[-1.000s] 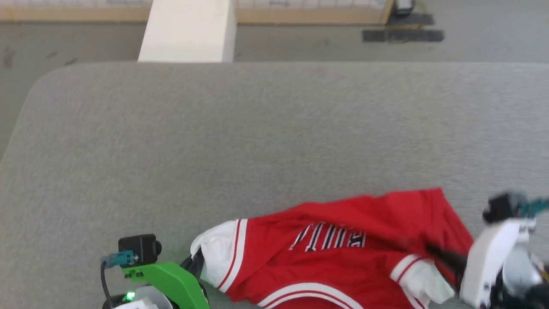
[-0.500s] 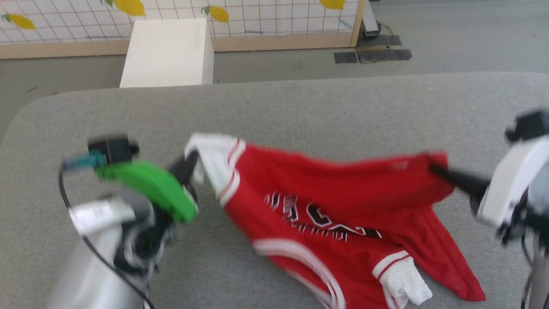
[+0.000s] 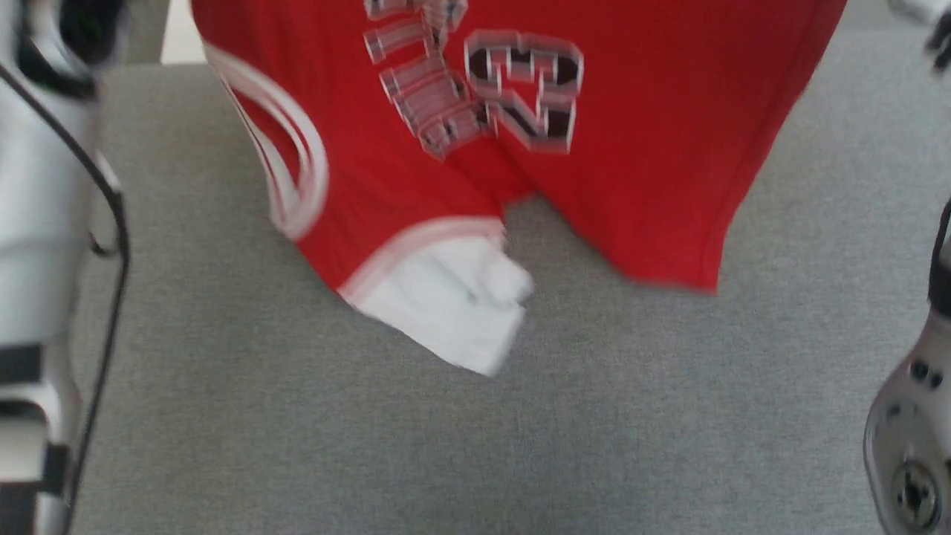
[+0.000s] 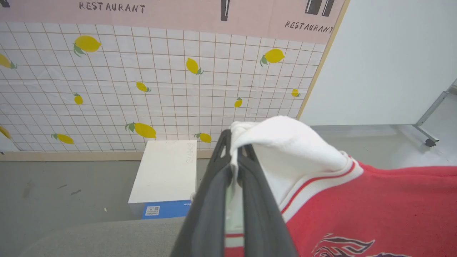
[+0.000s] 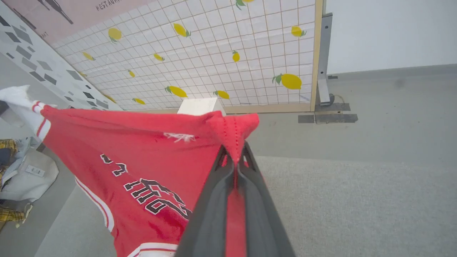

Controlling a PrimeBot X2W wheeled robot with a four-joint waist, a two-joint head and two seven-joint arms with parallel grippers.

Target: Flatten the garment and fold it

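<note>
The garment [image 3: 631,148], a red jersey with black white-outlined lettering, hangs in the air above the grey table [image 3: 475,446], stretched between my two arms. Its free white sleeve [image 3: 453,312] dangles lowest, just over the table. In the left wrist view my left gripper [image 4: 235,150] is shut on the other white sleeve [image 4: 285,142]. In the right wrist view my right gripper [image 5: 235,157] is shut on a bunched red corner of the garment [image 5: 232,128]. The lettering faces me, sideways and blurred.
A white box [image 4: 164,175] with a blue label stands on the floor beyond the table, before a lemon-patterned grid wall [image 4: 142,89]. Bags and cloth [image 5: 21,171] lie on the floor at the left of the right wrist view. My pale forearms [image 3: 37,260] flank the head view.
Both arms have lifted the garment off the table and up, so it now hangs spread between them. The head view has shifted too.
</note>
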